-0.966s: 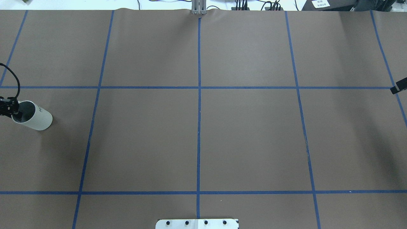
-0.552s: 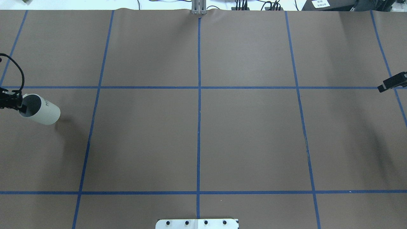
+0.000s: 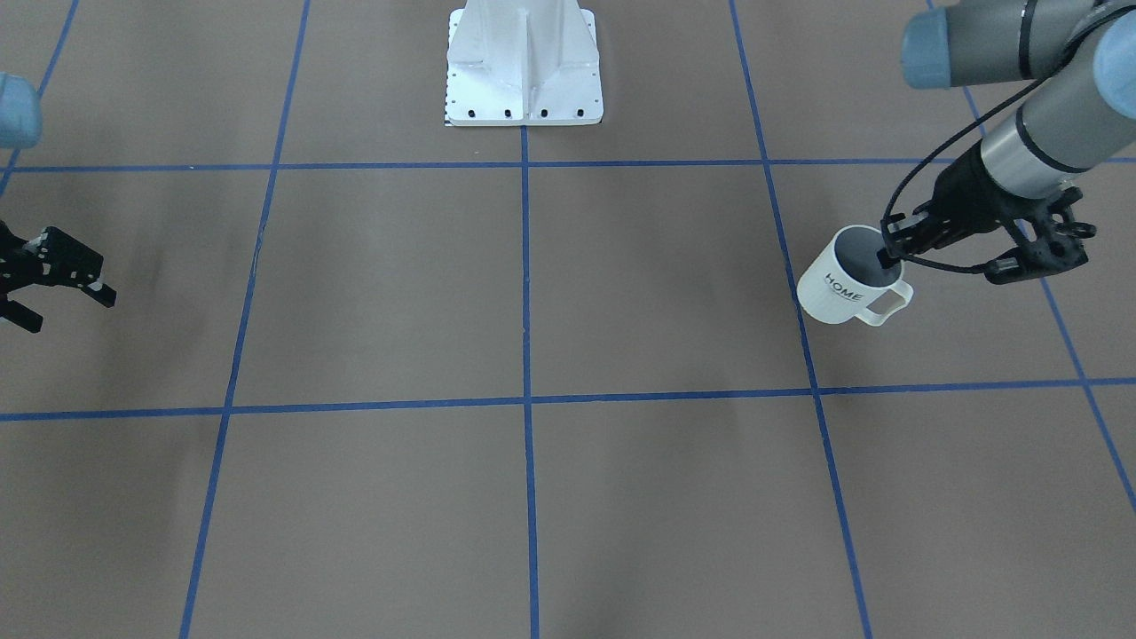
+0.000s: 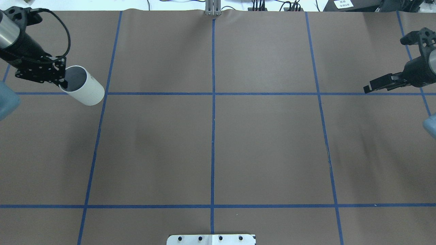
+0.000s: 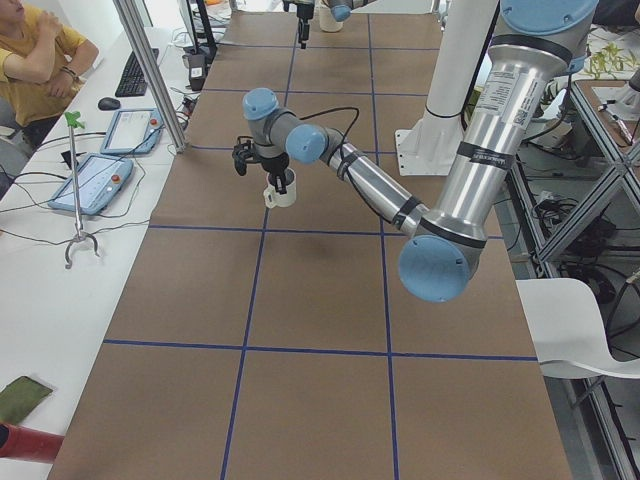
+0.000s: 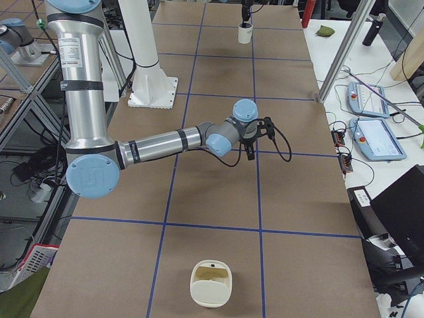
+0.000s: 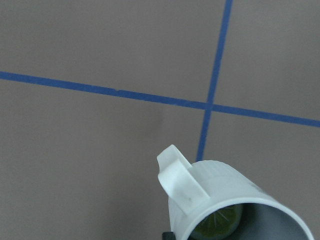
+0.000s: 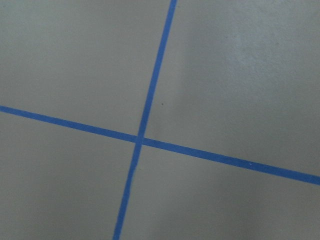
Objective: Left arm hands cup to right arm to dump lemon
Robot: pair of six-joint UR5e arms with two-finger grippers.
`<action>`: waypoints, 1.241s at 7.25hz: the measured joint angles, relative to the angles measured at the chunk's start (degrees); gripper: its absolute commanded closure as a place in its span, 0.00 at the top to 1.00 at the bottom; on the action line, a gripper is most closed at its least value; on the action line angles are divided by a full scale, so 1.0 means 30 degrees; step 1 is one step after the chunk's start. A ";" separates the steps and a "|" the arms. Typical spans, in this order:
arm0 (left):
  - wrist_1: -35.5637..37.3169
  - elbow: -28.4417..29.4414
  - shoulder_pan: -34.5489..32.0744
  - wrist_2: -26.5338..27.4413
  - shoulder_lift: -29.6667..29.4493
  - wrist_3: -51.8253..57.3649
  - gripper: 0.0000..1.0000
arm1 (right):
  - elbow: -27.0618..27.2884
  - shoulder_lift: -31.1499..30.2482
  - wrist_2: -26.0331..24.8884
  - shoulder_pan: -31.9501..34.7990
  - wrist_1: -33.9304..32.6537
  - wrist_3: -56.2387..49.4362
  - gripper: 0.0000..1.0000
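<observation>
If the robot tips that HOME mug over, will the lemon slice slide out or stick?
Probably it slides out: the lemon slice sits at the bottom of the mug and looks narrower than its mouth. It looks small and light, so it may tumble out. If damp, it might cling to the smooth inside briefly.

I log the table cover (image 4: 265, 146) as a matt brown, paper-like sheet, faintly rippled at its far edge, with grid lines (image 4: 213, 136) of blue tape. The cup (image 3: 839, 288) looks like matt cream ceramic, finely ribbed outside and smooth grey inside. The left arm (image 3: 1069, 102) is smooth grey tube with a brushed-metal band and light-blue plastic caps. Its perforated bracket (image 4: 41, 72) is matt black. I read the base plate (image 3: 524, 62) as glossy white-painted metal.
</observation>
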 measured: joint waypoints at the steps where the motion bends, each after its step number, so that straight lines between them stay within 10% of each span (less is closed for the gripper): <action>1: 0.0293 0.0054 0.0697 0.0037 -0.1197 -0.1707 0.00 | 0.0054 0.0782 -0.0120 -0.0464 0.0142 0.1027 1.00; 4: 0.1347 0.1406 0.2211 0.0119 -0.4949 -0.6495 0.00 | 0.1092 0.2876 -0.3320 -0.3191 0.0226 0.2806 1.00; 9: 0.2678 0.6091 0.3059 0.0184 -1.0090 -0.9920 0.00 | 0.3688 0.4851 -1.6879 -1.1001 0.0210 0.3054 1.00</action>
